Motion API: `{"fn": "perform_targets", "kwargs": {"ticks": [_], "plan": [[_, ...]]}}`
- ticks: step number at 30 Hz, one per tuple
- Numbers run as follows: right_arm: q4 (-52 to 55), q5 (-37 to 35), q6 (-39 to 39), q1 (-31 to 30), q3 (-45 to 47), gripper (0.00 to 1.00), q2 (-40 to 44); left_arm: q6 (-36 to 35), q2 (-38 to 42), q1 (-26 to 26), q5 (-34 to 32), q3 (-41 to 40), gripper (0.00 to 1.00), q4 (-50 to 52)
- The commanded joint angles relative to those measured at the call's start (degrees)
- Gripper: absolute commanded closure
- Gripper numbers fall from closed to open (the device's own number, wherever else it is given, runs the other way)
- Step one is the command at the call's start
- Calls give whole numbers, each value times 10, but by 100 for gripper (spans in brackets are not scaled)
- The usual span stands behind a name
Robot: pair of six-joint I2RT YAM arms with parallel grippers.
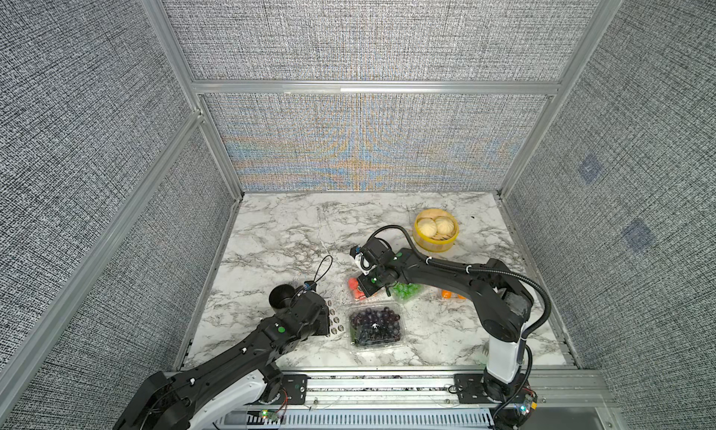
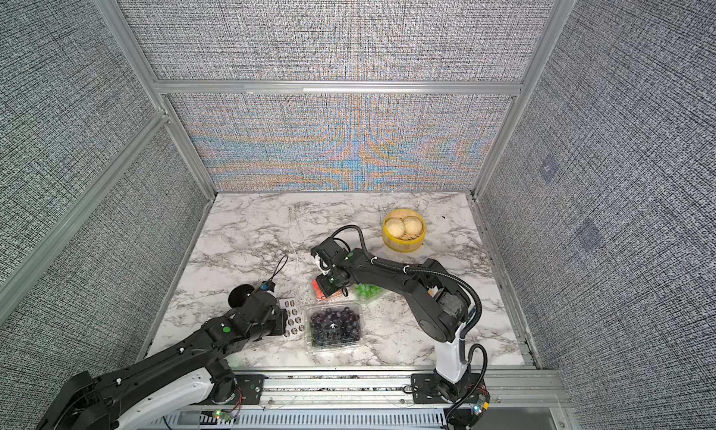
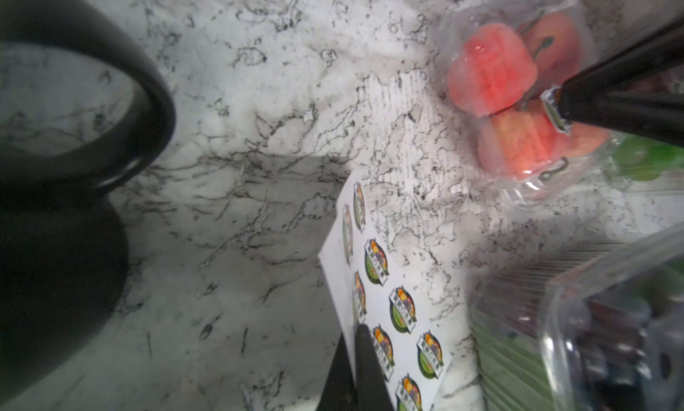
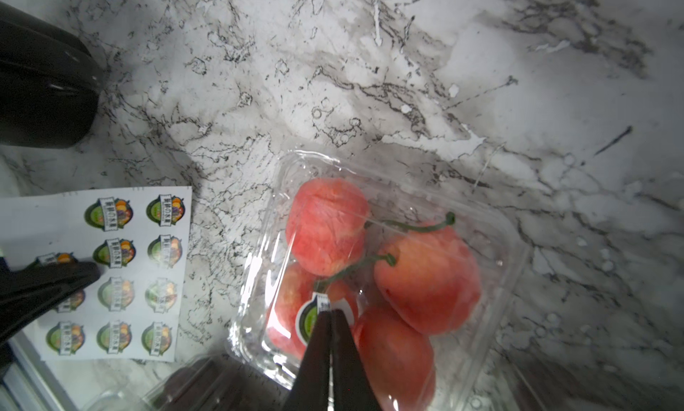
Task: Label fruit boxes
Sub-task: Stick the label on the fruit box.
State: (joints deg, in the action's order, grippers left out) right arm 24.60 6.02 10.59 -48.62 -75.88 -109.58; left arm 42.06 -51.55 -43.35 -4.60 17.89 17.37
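- Here the right hand (image 4: 330, 313) hangs over the small red-fruit box (image 4: 385, 279), its jaws nearly together on the edge of a round sticker (image 4: 309, 318); the sticker's face lies against the clear lid, which suits pressing it down rather than carrying it.
- The left hand (image 3: 357, 335) is closed, tips pinching the white sticker sheet (image 4: 111, 276), apparently holding the sheet off the counter (image 1: 279, 230) so labels peel off cleanly.
- The sheet is beside the red-fruit box and the larger dark-purple grape box (image 1: 375, 325), keeping the trip from sheet to lid short.
- The grape box sits nearest the robot's base; a small white mark shows on its lid, though whether that is a label cannot be told.
- The green grape box (image 1: 406, 290) and the orange-fruit box (image 1: 451, 293) lie mostly under the right arm, just behind the dark-grape box.
- The yellow steamer basket (image 1: 436, 230) stands well apart at the back, outside the work.
- Judged from this, the red-fruit box's label is being set, and release comes next.
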Motion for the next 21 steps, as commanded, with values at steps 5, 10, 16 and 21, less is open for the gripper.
{"fn": "perform_targets", "kwargs": {"ticks": [5, 10, 16, 21], "plan": [[43, -106, -12, -20, 7, 74, -2, 15, 9, 0, -33, 6, 85, 43], [37, -133, -14, -34, 12, 67, 9, 21, 25, 0, -50, 4, 71, 58], [32, -169, -21, -40, 10, 67, 13, 36, 33, -1, -67, 16, 68, 92], [23, -180, -20, -41, 22, 69, 22, 36, 29, -1, -68, 20, 66, 95]]}}
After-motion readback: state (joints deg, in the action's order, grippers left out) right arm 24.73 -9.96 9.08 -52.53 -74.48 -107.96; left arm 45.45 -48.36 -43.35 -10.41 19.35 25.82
